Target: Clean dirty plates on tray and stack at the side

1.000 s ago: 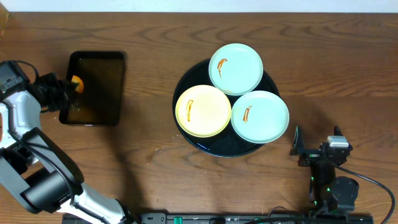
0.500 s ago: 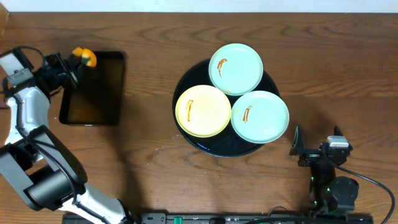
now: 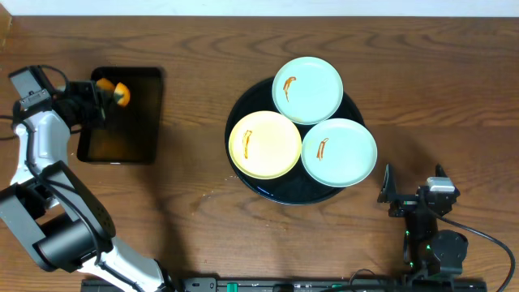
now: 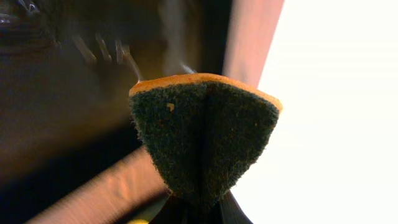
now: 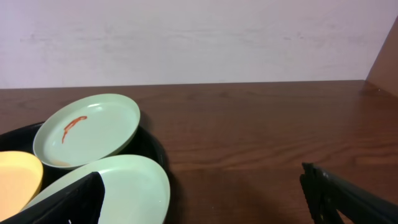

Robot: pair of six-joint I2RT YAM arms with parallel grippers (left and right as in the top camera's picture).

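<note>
- No text, label, brand, number or sign readable anywhere: none on the plates (image 3: 307,89), the tray (image 3: 247,107), the sponge (image 4: 205,143) or the table (image 3: 203,49)

Dark brown wood-grain table (image 3: 195,105); plain pale wall (image 5: 186,37) behind far edge.

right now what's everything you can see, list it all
far plate: one, mint-blue, orange-brown streak, round tray's far edge
right plate: one, mint-blue, streaked, tray's right side
yellow plate: one, pale yellow, streaked, tray's left side
round tray: one, black, table centre
rectangular tray: one, black, table left
sponge: one, orange with dark scouring face, over rectangular tray's far end
table: one, brown wood
left end effector: shut on sponge
right end effector: open, empty, near right
</note>
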